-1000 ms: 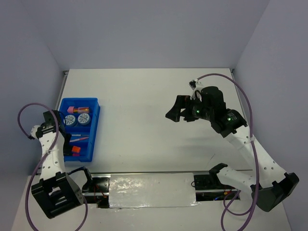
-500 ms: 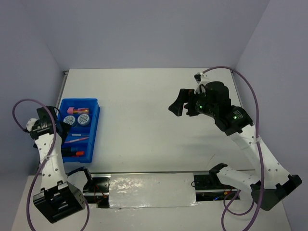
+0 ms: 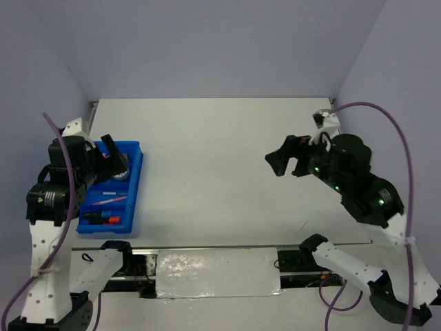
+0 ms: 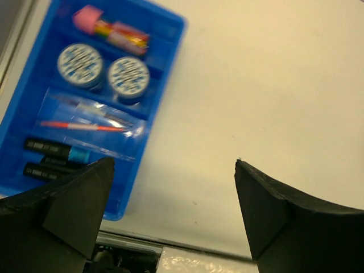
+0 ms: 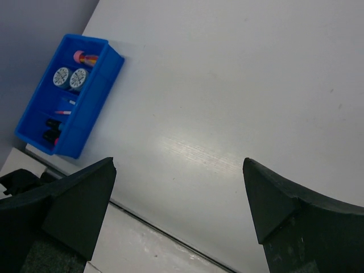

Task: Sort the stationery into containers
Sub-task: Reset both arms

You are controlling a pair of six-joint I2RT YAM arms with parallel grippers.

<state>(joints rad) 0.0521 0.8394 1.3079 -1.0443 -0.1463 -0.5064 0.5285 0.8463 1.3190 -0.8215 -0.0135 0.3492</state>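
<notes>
The white table (image 3: pixel 207 152) fills most of what I see, and on my left half of it the blue tray (image 3: pixel 135 181) lies close to the left edge, with its long side running from near to far. It is split into 4 compartments set in a row.

My left claw (image 4: pixel 173 165) hangs in the air above the far part of the tray. Its 2 fingers are spread wide with nothing between them. My right claw (image 5: pixel 179 162) hangs over the right half of the table, well apart from the tray. It is also spread wide and carries nothing.

All the stationery I can make out lies inside the tray. The 2 round blue-and-white rolls (image 4: pixel 80 62) sit side by side in the 2nd compartment from the far end. The pink cylinder (image 4: pixel 111 28) lies across the far compartment. The black highlighters (image 4: pixel 48 148) lie in the nearest compartment, 1 showing a blue end; my left finger hides part of them. The 2 thin pens (image 4: pixel 85 125) lie in the compartment between the rolls and the highlighters.
</notes>
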